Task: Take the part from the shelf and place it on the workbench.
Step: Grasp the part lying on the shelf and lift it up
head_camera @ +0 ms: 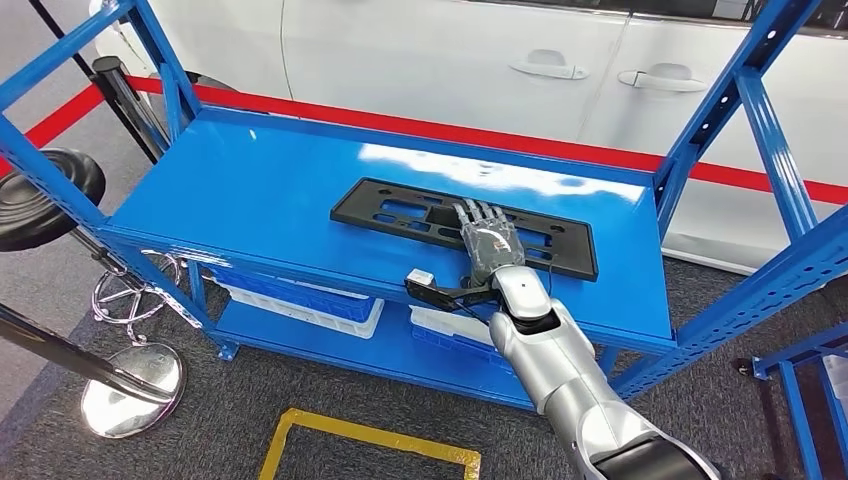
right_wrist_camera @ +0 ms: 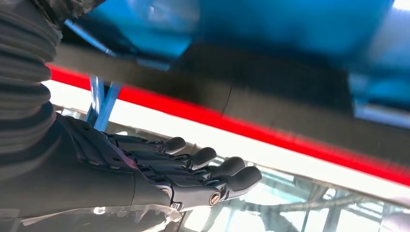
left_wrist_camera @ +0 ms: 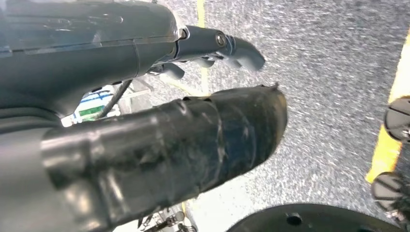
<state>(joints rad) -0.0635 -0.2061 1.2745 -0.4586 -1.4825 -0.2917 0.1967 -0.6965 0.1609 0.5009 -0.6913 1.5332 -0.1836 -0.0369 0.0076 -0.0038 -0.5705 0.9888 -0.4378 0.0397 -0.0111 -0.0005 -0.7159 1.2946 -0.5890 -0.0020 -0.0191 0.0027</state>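
Blue shelf (head_camera: 300, 190) carries the black part (head_camera: 400, 215) flat at our twelve o'clock. Our right hand (head_camera: 488, 240) lies over it with fingers (right_wrist_camera: 203, 157) spread and holding nothing, likely poised to grasp. Our left hand (left_wrist_camera: 212, 48) hangs over the floor, its fingers curled on nothing.

Bright, even light – white glare on the blue shelf (head_camera: 480, 165) – both wrist views blurred.

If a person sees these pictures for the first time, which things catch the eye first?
First, the long black part lying flat on the top level of the bright blue shelf. The silver right arm reaches over it, its right hand above the part's middle. Behind stand a white car and a red barrier band.
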